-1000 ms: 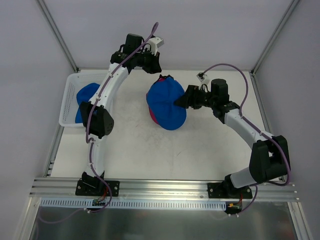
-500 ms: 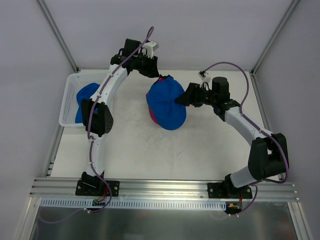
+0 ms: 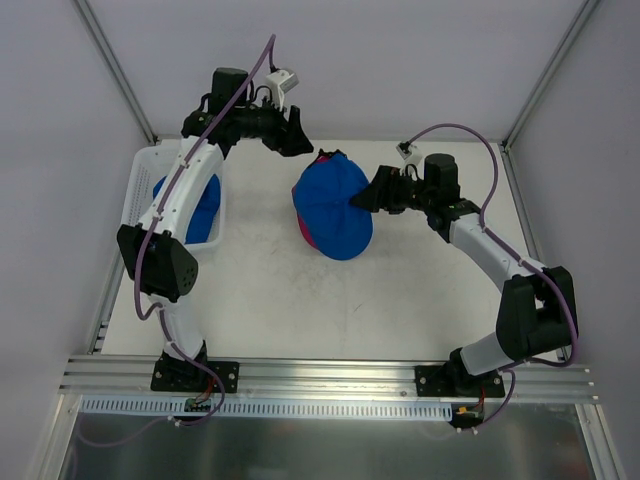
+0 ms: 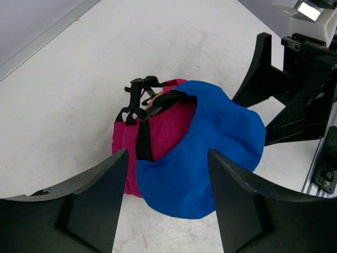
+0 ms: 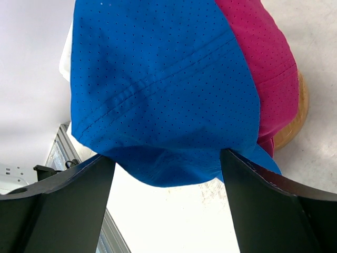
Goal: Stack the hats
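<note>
nearby, left claw [image 3: 297, 140] and right claw [image 3: 365, 197] gape beside stacked hats [image 3: 335, 205], while basket [image 3: 135, 205] holds a blue hat [image 3: 205, 218].

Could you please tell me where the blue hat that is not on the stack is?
In the top view the blue hat lies in the white basket at the table's left side, partly under the left arm, left of the stacked hats.

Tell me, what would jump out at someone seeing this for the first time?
A bright blue hat sits on a pink hat in the middle of the table and draws the eye first. Both arms reach toward it, the left gripper open behind it and the right gripper open at its right edge. A second blue hat lies in the white basket at the left.
</note>
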